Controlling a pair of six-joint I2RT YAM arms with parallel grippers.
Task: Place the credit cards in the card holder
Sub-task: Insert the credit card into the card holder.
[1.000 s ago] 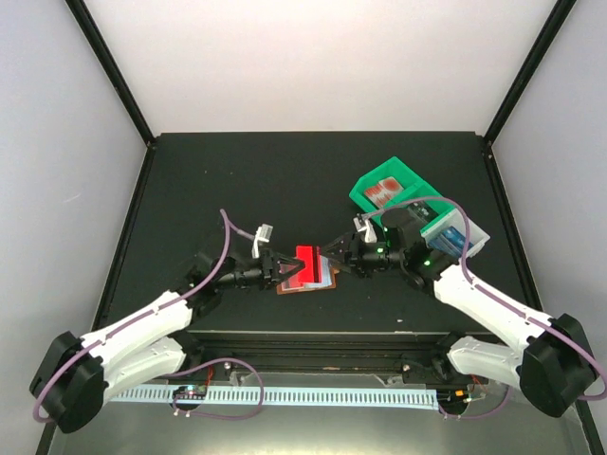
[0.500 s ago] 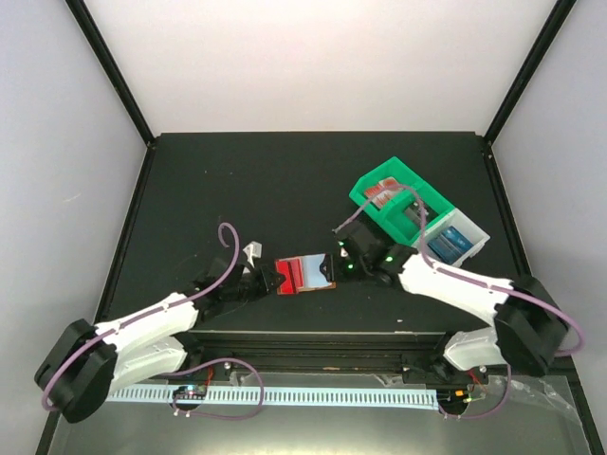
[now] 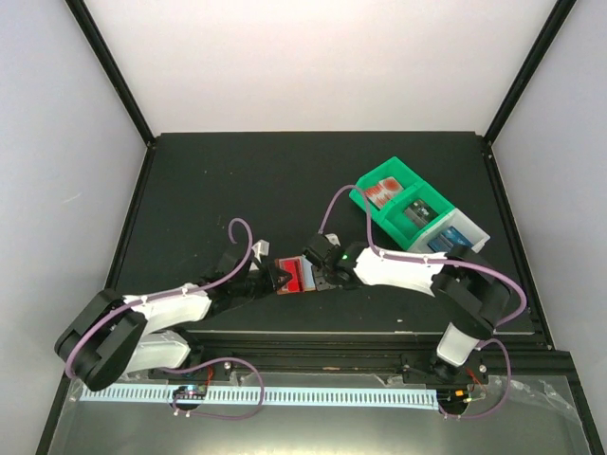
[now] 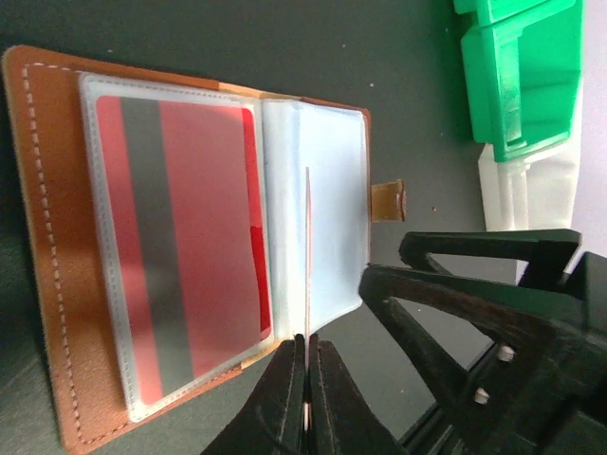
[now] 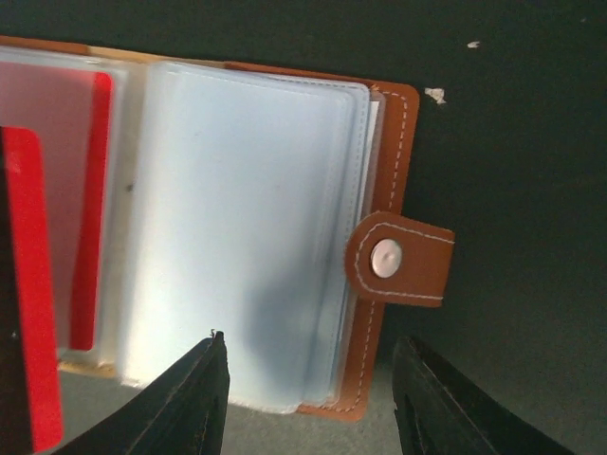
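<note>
the left gripper [image 4: 306, 358] is pinched on a red credit card [image 4: 306, 237], held edge-on over the open card holder [image 4: 52, 246] lying on the table [image 3: 237, 190]. a second red card [image 4: 180, 246] sits in the holder's left clear sleeve. the right gripper [image 5: 308, 370] hangs spread wide over the right sleeves, by the snap tab [image 5: 398, 258]. the green bin [image 4: 517, 114] stands well apart, rightward
</note>
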